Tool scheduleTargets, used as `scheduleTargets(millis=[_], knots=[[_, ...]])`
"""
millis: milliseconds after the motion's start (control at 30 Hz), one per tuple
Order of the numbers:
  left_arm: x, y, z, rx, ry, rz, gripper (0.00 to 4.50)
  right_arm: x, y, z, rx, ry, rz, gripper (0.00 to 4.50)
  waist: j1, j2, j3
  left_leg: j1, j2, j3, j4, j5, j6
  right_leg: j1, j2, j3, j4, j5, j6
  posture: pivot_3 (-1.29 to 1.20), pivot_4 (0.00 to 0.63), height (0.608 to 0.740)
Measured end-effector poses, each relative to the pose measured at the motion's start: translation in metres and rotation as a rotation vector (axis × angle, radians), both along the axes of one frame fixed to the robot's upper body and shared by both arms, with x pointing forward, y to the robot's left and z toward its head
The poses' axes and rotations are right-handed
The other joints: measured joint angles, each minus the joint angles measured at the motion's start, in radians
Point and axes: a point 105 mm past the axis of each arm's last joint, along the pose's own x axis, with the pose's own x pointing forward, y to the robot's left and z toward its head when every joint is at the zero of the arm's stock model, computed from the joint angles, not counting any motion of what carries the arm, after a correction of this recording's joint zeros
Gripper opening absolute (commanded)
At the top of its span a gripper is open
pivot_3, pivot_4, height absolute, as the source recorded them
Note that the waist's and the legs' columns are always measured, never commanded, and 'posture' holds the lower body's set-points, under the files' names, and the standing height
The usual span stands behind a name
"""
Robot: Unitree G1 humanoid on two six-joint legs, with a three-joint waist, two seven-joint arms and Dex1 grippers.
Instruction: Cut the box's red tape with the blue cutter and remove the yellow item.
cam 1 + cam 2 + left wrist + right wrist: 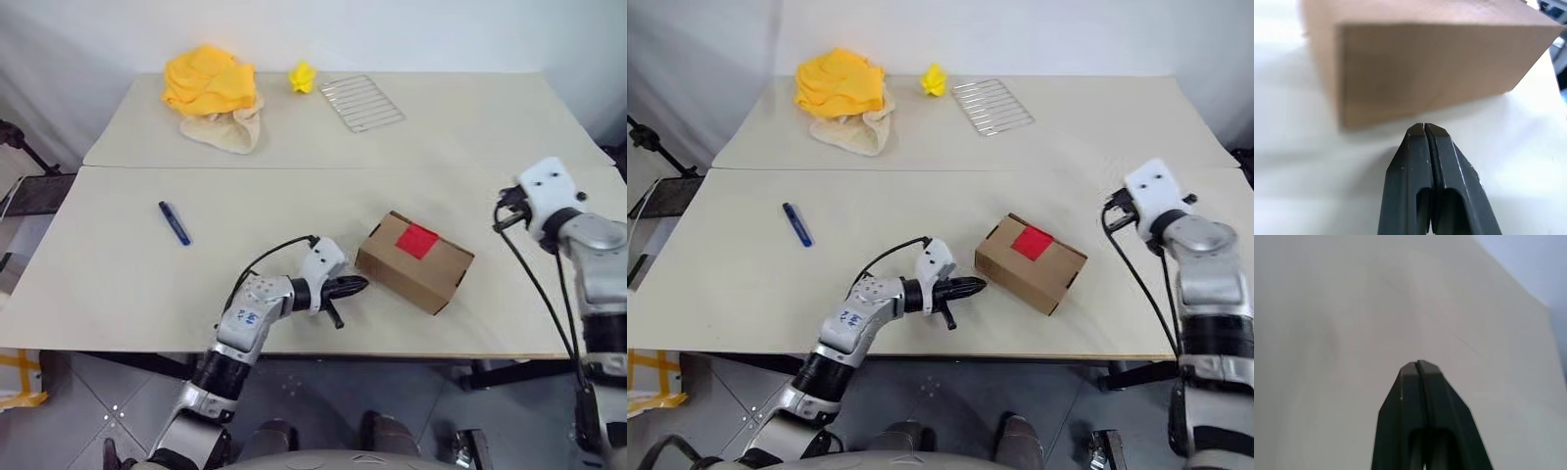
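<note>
1. The cutter lies on the table at the left of the frame, untouched. Its long axis runs from upper left to lower right, a little off vertical in the picture.
2. The left gripper sits low in the centre of the frame, its black tips closed together and holding nothing. It points rightward at the near end of the box and is just beside it; in the left wrist view the tips seem a small gap short of the cardboard.
3. So the cutter lies behind that gripper's pointing direction: well apart, to the left and somewhat higher in the frame.
4. The right gripper is shut and empty too, over bare table. Its arm is at the far right edge of the frame, beyond the box, much farther from the cutter.
5. Judgement: the left arm is the nearer one for the pick-up. It would have to swing back leftward, open, and turn so its fingers close across the cutter's narrow width.
6. The box rests skewed in the lower centre-right, with the tape on its top face, apparently uncut.
7. The yellow item is not visible; presumably it is inside the closed box.
</note>
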Motion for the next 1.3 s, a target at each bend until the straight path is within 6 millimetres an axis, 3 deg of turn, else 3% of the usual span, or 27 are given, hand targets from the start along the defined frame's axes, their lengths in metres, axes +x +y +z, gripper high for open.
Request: scheduleTargets(millis=[133,300,433,500,667,900,1300], knots=[[0.009,0.032,0.003,0.037,-0.024,0.081,0.02,-0.038,-0.002,-0.012,0.05,0.126,0.004,0.0,0.004,0.0,0.0,0.0,0.0,0.001,0.0,0.0,0.0,-0.001,0.0,0.001,0.001,0.0,-0.001,0.0,0.15,0.74],[0.039,0.062,0.009,0.057,-0.062,0.197,0.02,-0.078,0.015,-0.034,0.054,0.313,0.059,0.0,0.002,0.0,0.0,0.002,0.0,0.004,0.001,0.0,0.001,-0.001,0.001,0.005,0.002,0.002,-0.002,0.0,0.15,0.74],[0.063,0.047,0.017,0.027,-0.097,0.198,0.02,-0.104,0.047,-0.06,0.079,0.475,0.181,0.0,0.017,-0.004,0.002,0.003,0.0,0.008,0.002,0.001,0.001,-0.003,0.001,0.008,0.005,0.003,-0.001,0.0,0.15,0.74],[0.07,0.027,0.021,-0.004,-0.108,0.16,0.02,-0.106,0.065,-0.065,0.109,0.496,0.24,0.0,0.021,-0.006,0.003,0.003,-0.001,0.011,0.002,0.0,0.002,-0.005,0.001,0.013,0.005,0.004,0.001,0.0,0.15,0.74],[0.067,-0.011,0.02,-0.038,-0.111,0.054,0.02,-0.098,0.075,-0.061,0.11,0.469,0.244,0.0,0.022,-0.008,0.004,0.002,-0.001,0.013,0.002,0.0,0.003,-0.006,0.001,0.014,0.004,0.005,0.001,0.0,0.15,0.74],[0.059,-0.023,0.016,-0.045,-0.106,-0.018,0.02,-0.101,0.082,-0.067,0.137,0.501,0.255,0.0,0.023,-0.008,0.005,0.002,-0.001,0.014,0.002,0.0,0.003,-0.007,0.001,0.015,0.004,0.005,0.001,0.0,0.15,0.74],[0.055,-0.021,0.02,-0.028,-0.111,-0.05,0.02,-0.111,0.092,-0.073,0.153,0.54,0.285,0.0,0.024,-0.008,0.005,0.002,-0.001,0.014,0.002,0.0,0.003,-0.007,0.001,0.015,0.004,0.005,0.001,0.0,0.15,0.74]])
